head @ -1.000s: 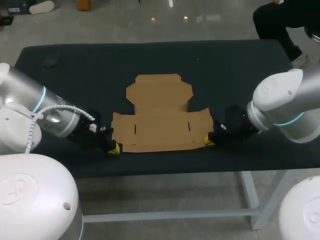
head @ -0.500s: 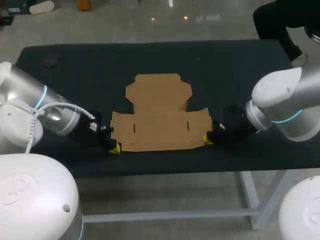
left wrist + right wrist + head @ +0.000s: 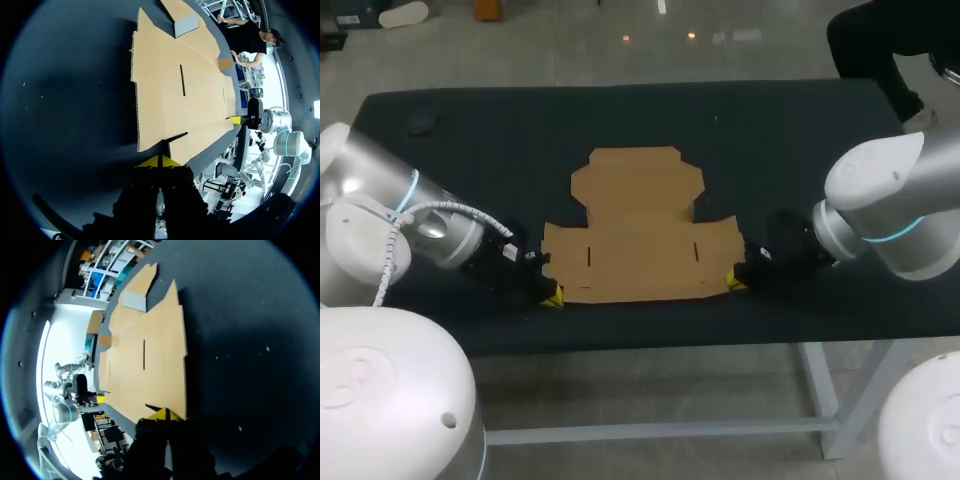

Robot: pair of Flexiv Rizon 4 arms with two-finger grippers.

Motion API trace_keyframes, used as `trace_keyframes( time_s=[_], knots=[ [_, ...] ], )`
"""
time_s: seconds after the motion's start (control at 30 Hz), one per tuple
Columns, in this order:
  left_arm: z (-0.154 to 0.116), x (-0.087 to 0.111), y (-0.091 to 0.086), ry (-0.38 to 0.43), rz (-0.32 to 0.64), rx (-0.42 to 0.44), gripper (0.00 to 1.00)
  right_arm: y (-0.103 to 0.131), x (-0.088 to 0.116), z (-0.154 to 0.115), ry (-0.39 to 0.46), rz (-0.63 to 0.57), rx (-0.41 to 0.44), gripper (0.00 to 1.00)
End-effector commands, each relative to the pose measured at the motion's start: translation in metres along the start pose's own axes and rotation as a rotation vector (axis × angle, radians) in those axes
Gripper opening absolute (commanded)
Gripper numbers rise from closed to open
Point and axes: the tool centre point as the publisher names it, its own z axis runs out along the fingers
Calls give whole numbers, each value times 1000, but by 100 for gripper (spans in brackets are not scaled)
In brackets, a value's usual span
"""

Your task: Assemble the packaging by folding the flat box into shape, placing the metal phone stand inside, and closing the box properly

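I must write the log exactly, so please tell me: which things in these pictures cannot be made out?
Phone stand: not surely seen in any view. A dark thing far left, head view, is too small to name.
Grey patch at the cardboard's far end, wrist views: unclear what it is.
Left tool, right tool: grip hidden by their black bodies.

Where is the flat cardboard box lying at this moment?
In the head view the flat box lies centred on the table, near its front edge, between the left gripper at its near-left corner and the right gripper at its near-right corner.
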Motion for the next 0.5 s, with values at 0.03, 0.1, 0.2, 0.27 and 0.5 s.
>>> trace_keyframes(
  time_s=[0.03,0.1,0.2,0.27,0.5],
  knots=[
    [5,3,-4,-5,8,-9,0,2,-1,2,10,-3,7,0],
    [5,4,-4,-8,12,-11,0,2,0,1,9,-6,6,0],
    [4,7,-5,-16,21,-13,0,1,3,0,6,-10,4,0],
    [4,9,-5,-25,27,-17,0,1,4,-1,5,-13,2,0],
    [5,14,-7,-43,41,-26,0,2,10,0,2,-24,0,0]
  ],
)
